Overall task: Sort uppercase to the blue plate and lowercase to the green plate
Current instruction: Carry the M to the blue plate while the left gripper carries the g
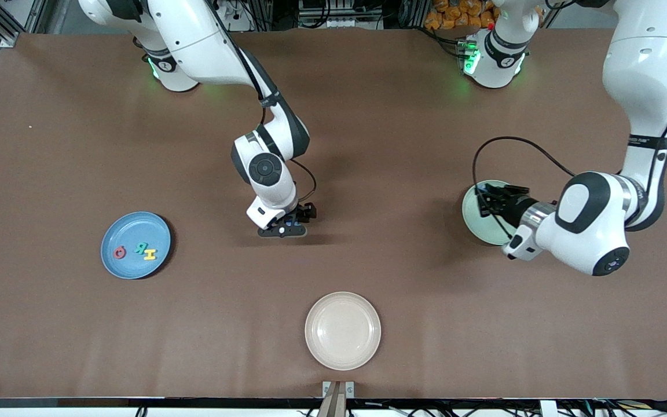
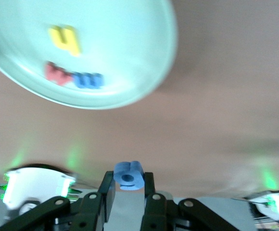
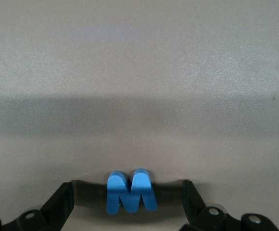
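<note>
Front view: right gripper (image 1: pixel 288 223) low at table (image 1: pixel 368 116) centre, fingers wide apart around blue W (image 3: pixel 130 191), not touching it; W lies on table. Left gripper (image 1: pixel 487 200) over green plate (image 1: pixel 484 229), clamped on small blue letter (image 2: pixel 128 175). Green plate at left arm's end holds yellow h (image 2: pixel 65 39), red letter (image 2: pixel 57 73), blue m (image 2: pixel 89 81). Blue plate (image 1: pixel 119 260) at right arm's end holds red Q (image 1: pixel 120 252), green R (image 1: pixel 141 248), yellow H (image 1: pixel 150 253). Cream plate (image 1: pixel 343 330) nearest camera.
</note>
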Robot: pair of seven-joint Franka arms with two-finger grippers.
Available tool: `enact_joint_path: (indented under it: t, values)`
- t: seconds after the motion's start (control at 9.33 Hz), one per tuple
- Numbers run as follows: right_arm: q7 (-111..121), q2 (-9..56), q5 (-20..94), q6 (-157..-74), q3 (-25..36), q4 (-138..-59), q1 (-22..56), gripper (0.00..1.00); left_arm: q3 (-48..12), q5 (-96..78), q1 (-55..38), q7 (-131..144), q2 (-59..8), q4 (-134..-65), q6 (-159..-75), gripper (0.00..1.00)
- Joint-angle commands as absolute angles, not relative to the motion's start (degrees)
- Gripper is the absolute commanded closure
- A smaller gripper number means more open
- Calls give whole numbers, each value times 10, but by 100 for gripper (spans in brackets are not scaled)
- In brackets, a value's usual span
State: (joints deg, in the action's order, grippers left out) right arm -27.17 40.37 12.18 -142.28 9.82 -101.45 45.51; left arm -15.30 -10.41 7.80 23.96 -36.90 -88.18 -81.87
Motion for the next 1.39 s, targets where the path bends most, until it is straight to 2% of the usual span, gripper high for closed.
enact_joint_path:
  t: [0.0,0.11,0.21,0.32,0.54,0.64,0.75,0.86,1.07,1.29]
  values:
    - [-279,410,127,-1420,97,-1004,455,0,-124,-34,74,185,-373,-928,-830,91]
    - [-279,409,127,-1420,97,-1004,455,25,-123,-4,79,183,-384,-936,-850,91]
    - [-280,408,127,-1420,97,-1005,455,95,-115,15,83,183,-390,-943,-872,91]
    - [-280,406,127,-1420,97,-1005,455,100,-113,20,81,183,-403,-945,-891,90]
    - [-275,403,127,-1420,97,-1006,454,100,-112,49,79,183,-416,-943,-930,90]
    - [-273,399,127,-1419,97,-1006,454,100,-112,50,78,183,-420,-936,-942,77]
    - [-272,392,127,-1414,98,-1005,451,100,-112,49,73,183,-420,-933,-949,28]
    - [-268,380,126,-1412,104,-1006,447,100,-112,50,71,183,-417,-933,-949,18]
    - [-225,363,123,-1383,145,-1005,429,100,-112,50,71,183,-411,-931,-948,14]
    - [-138,332,120,-1316,169,-1006,382,100,-119,36,70,187,-401,-905,-945,0]
